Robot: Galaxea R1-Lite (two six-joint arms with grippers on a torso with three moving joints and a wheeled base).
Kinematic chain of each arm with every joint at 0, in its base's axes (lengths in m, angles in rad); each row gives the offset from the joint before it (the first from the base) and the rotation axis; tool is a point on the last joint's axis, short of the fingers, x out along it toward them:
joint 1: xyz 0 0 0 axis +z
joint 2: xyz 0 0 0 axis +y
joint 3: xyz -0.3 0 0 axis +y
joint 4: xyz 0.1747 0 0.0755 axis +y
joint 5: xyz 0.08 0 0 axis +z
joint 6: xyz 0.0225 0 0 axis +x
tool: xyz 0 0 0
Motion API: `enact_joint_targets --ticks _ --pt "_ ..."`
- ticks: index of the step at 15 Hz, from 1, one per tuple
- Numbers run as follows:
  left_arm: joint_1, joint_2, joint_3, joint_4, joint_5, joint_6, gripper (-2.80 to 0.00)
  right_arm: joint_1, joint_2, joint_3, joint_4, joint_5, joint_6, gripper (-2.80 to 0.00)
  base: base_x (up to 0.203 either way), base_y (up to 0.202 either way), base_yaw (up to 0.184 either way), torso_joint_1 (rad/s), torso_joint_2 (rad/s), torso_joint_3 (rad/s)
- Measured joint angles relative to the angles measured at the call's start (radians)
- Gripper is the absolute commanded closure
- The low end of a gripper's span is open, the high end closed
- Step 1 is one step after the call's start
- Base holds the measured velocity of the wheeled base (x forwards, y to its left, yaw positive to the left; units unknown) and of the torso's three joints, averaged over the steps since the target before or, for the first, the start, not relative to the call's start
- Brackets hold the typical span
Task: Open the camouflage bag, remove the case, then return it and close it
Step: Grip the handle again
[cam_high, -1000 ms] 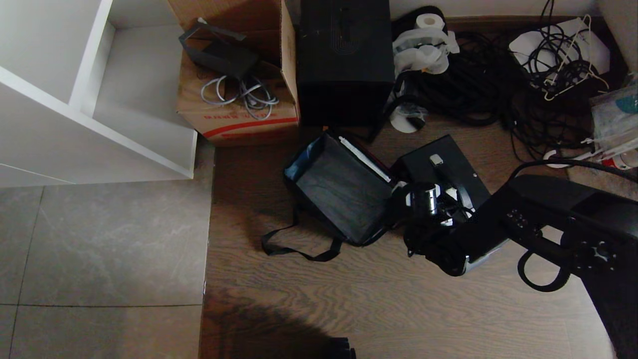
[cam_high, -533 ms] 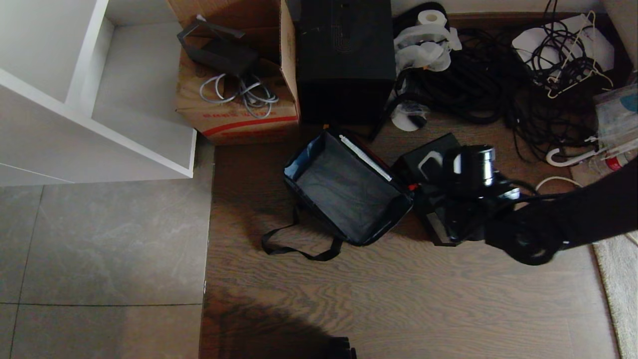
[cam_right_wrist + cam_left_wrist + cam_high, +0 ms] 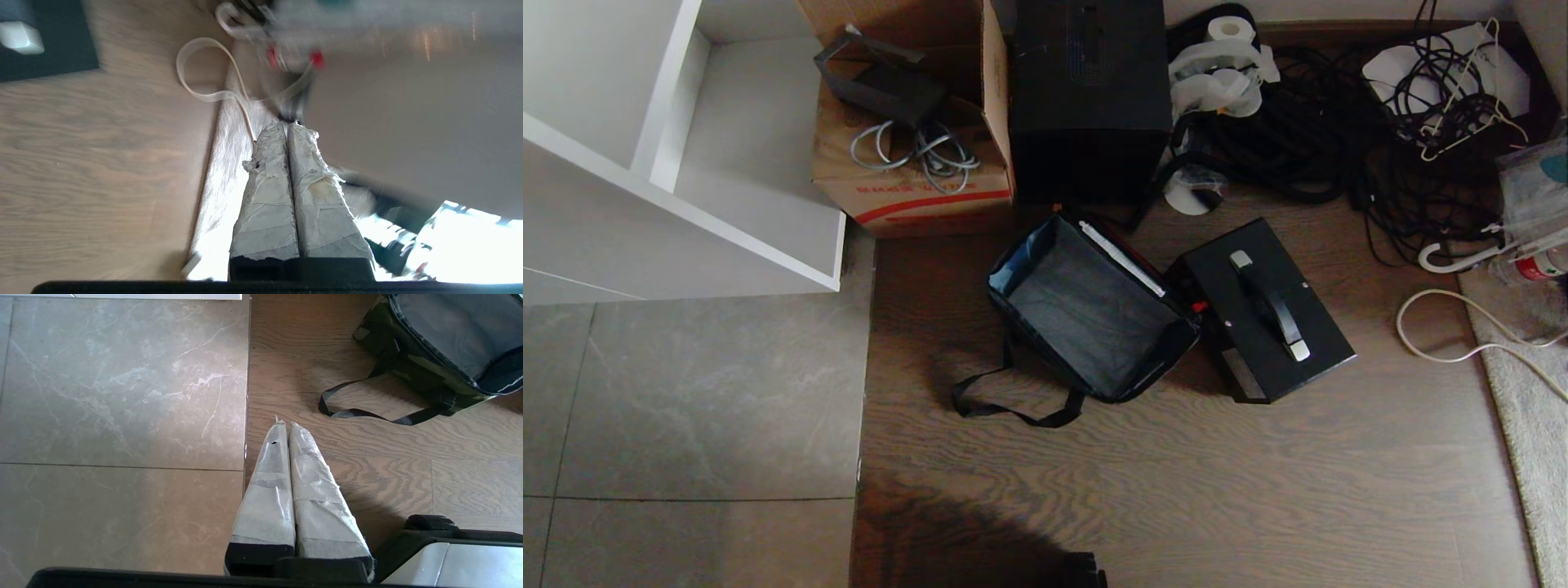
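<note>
Right arm gone from head view since a second ago — right gripper (image 3: 288,128) pulled well clear of case (image 3: 1262,314), jaws together, empty. Left gripper (image 3: 286,426) jaws together too, parked, camouflage bag (image 3: 445,347) ahead of them. Case beside open bag on floor — looks stiff, probably hefty; grab top handle (image 3: 1267,306).

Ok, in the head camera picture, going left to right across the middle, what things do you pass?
White shelf → cardboard box → open camouflage bag → case → white cable → rug.
</note>
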Motion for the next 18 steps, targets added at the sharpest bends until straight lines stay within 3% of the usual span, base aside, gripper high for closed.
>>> enact_joint_targets --ticks 2,4,6,8,10,11,16,18 --pt "0.0 0.0 0.0 0.0 0.0 0.0 0.0 -0.089 -0.207 0.156 0.044 0.089 0.133 0.0 0.0 0.0 0.0 0.0 0.0 0.0" --pt "0.001 0.0 0.0 0.0 0.0 0.0 0.0 -0.205 -0.356 0.297 0.119 0.302 0.368 0.0 0.0 0.0 0.0 0.0 0.0 0.0" --pt "0.0 0.0 0.0 0.0 0.0 0.0 0.0 -0.295 -0.483 0.414 0.198 0.578 0.596 0.0 0.0 0.0 0.0 0.0 0.0 0.0" --pt "0.0 0.0 0.0 0.0 0.0 0.0 0.0 -0.338 -0.607 0.468 0.289 0.799 0.744 0.0 0.0 0.0 0.0 0.0 0.0 0.0" --pt "0.0 0.0 0.0 0.0 0.0 0.0 0.0 -0.357 -0.714 0.492 0.367 0.938 0.795 0.0 0.0 0.0 0.0 0.0 0.0 0.0" --pt "0.0 0.0 0.0 0.0 0.0 0.0 0.0 -0.364 -0.757 0.497 0.382 0.968 0.799 0.0 0.0 0.0 0.0 0.0 0.0 0.0" --pt "0.0 0.0 0.0 -0.001 0.0 0.0 0.0 -0.376 -0.959 0.493 0.472 1.002 0.704 0.0 0.0 0.0 0.0 0.0 0.0 0.0" --pt "0.0 0.0 0.0 0.0 0.0 0.0 0.0 -0.377 -0.98 0.484 0.499 0.998 0.714 0.0 0.0 0.0 0.0 0.0 0.0 0.0"
